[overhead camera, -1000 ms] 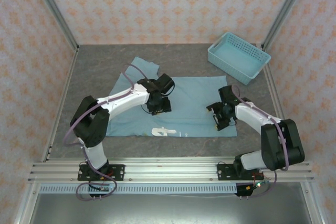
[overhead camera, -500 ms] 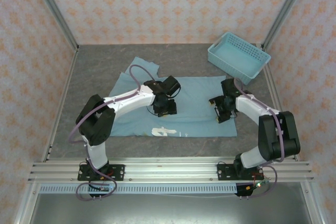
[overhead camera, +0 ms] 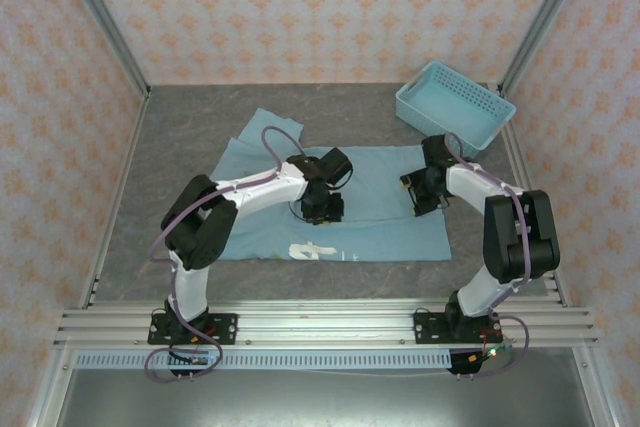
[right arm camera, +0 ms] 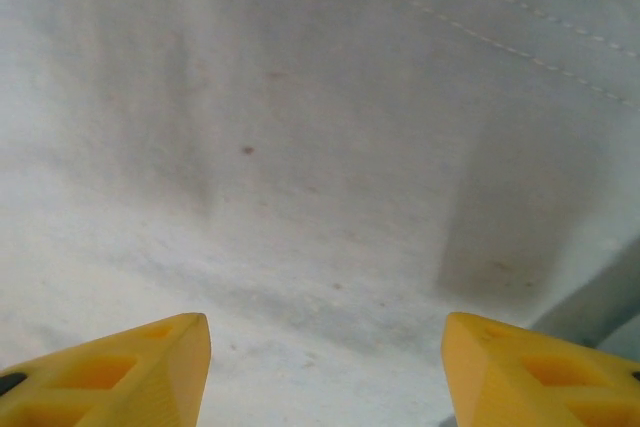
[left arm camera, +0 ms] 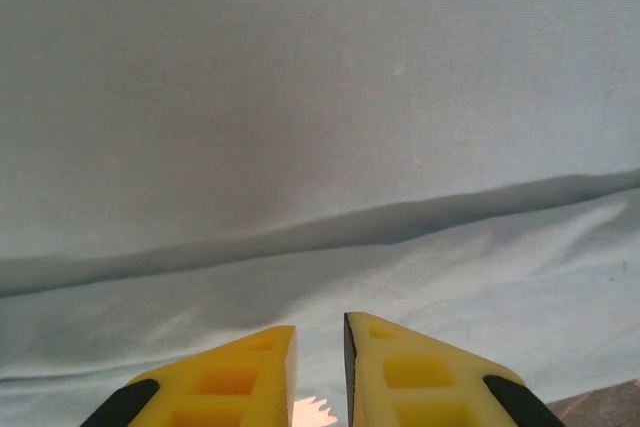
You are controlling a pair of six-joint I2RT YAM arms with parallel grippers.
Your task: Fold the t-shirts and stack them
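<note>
Teal t-shirt [overhead camera: 380,227] lies flat on the bench [overhead camera: 180,137]. My left arm [overhead camera: 255,185] and right arm [overhead camera: 470,182] have reached farther over it. The left jaws have narrowed to a slit, grip unclear; the right jaws are wide. Likely a fold grasp starting.

This is looking like a robotics lab test cell. 2 arms [overhead camera: 250,190] are sitting bolted to an aluminium rail [overhead camera: 330,327], and patterned panels [overhead camera: 320,7] are enclosing the grey table [overhead camera: 180,137].

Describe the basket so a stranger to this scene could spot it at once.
On the grey table, look to the far right corner. The basket sits there, just beyond the spread t-shirt. Unlike that flat cloth, it is rigid light-blue lattice plastic.
</note>
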